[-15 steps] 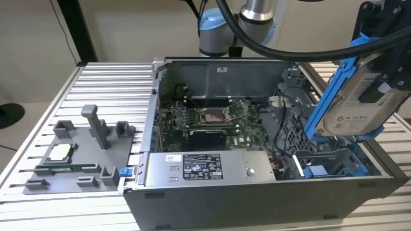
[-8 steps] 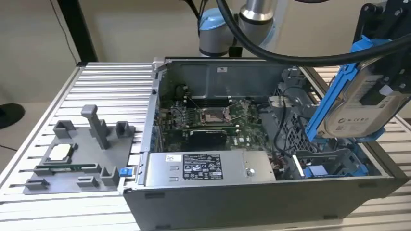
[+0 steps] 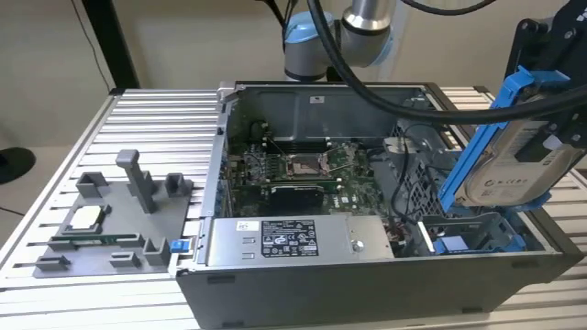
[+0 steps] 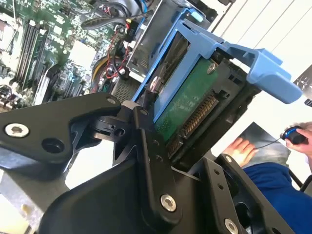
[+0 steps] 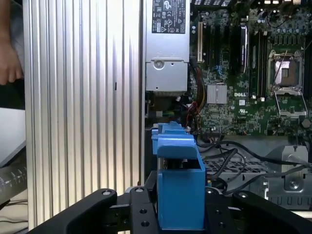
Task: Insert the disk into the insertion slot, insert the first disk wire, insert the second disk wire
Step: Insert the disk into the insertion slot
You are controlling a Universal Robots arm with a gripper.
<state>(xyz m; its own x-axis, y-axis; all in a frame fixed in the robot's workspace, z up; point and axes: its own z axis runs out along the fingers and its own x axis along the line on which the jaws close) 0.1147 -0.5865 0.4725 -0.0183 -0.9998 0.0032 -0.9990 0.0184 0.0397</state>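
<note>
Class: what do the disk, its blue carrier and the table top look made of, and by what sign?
The disk: likely metal, silver, dull sheen. Its carrier: probably moulded plastic, bright blue, matt, rounded edges. The table top: seemingly aluminium, pale ribbed slats catching light.

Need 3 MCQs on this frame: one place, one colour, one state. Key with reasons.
1. Where is the disk? A seated in a bay; B in the air over the case; C flat on the table.
2. Colour of its carrier frame? A blue; B red; C green.
3. State of the tool? A open, empty; B shut on a cable; C shut on the disk.
Key: 1 B, the exterior view shows it tilted above the insertion slot. 2 A, blue in both wrist views. 3 C, its fingers clamp the frame in the first wrist view.
</note>
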